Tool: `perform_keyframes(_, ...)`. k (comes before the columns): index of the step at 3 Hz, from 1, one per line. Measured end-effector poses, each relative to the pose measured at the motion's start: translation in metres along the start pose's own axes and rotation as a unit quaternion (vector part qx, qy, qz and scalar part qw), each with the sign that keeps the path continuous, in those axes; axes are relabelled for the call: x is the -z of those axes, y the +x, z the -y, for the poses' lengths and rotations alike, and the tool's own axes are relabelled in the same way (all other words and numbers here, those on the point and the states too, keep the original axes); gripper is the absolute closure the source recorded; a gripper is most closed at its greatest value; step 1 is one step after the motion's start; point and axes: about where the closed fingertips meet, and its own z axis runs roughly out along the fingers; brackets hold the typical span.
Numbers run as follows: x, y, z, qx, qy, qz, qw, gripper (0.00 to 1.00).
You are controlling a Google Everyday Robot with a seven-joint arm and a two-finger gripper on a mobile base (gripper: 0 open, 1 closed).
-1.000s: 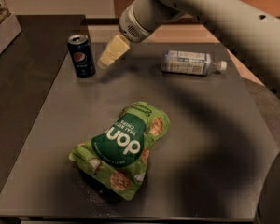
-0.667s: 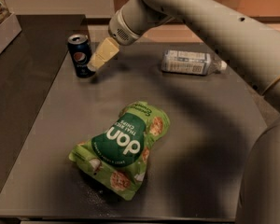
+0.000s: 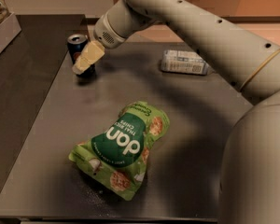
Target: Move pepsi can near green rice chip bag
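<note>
The pepsi can (image 3: 76, 46) stands upright at the far left of the dark table (image 3: 191, 120); its lower right side is hidden behind the fingers. My gripper (image 3: 84, 63) reaches in from the upper right, and its cream fingers (image 3: 89, 56) overlap the can's right side. The green rice chip bag (image 3: 123, 147) lies flat at the front middle of the table, well apart from the can.
A clear plastic bottle with a white label (image 3: 184, 62) lies on its side at the back right. My arm (image 3: 210, 36) spans the upper right. A lower dark counter (image 3: 18, 78) adjoins the table's left edge, with a box (image 3: 0, 13) at the far left.
The gripper has moved left toward the pepsi can and now overlaps it. The can, bag and bottle have not moved.
</note>
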Motion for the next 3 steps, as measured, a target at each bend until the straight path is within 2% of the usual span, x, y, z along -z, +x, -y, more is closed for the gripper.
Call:
perform_keyframes(1, -0.0122, -0.0078, -0.0049, 0.0, -0.01, 0.011, 0.9999, 0.0)
perform_keyframes(2, -0.0188, -0.0138, -0.0041, 0.001, -0.012, 0.022, 0.9997, 0.17)
perform_keyframes(3, -0.0207, -0.0168, 0.0, 0.001, -0.01, 0.031, 0.9995, 0.4)
